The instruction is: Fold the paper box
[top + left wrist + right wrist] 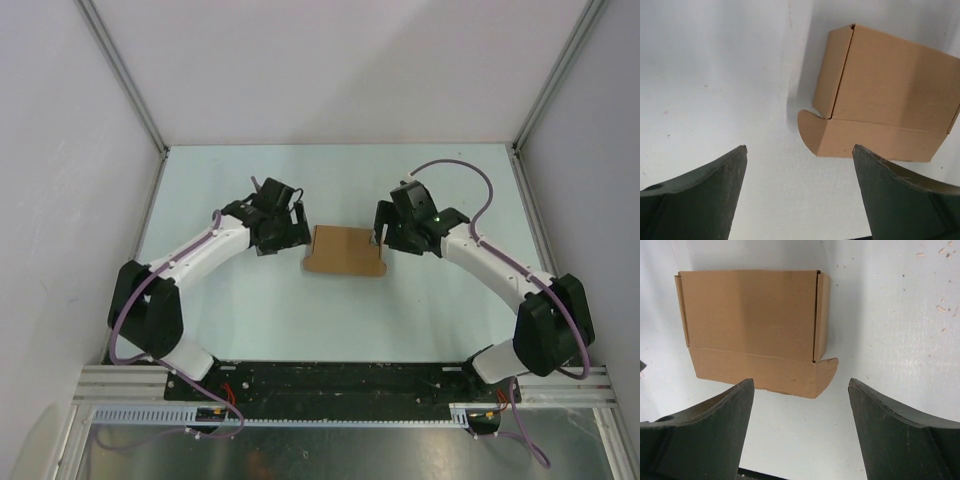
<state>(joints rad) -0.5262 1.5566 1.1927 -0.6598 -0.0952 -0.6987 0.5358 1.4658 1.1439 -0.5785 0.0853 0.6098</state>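
Paper box [345, 250], long axis left to right, lies on the table [250, 320] between both arms' wide-open, empty jaws, right gripper [381, 232] seemingly nearer than left gripper [297, 228].

Each arm is built of smooth white links joined by chunky black housings. The left arm [195, 255] runs up from the lower left of the overhead frame, and the right arm [490, 262] from the lower right. Bulky black shoulder blocks [150, 305] sit low on both. A thin mauve cable [452, 161] follows each arm and loops free near the wrist. A small green light [437, 216] glows on the right arm's black wrist. Red wires [228, 393] show by the left base. In the wrist views the jaws are broad, matte, greenish-black wedges with curved inner edges, worn paler along the rims.
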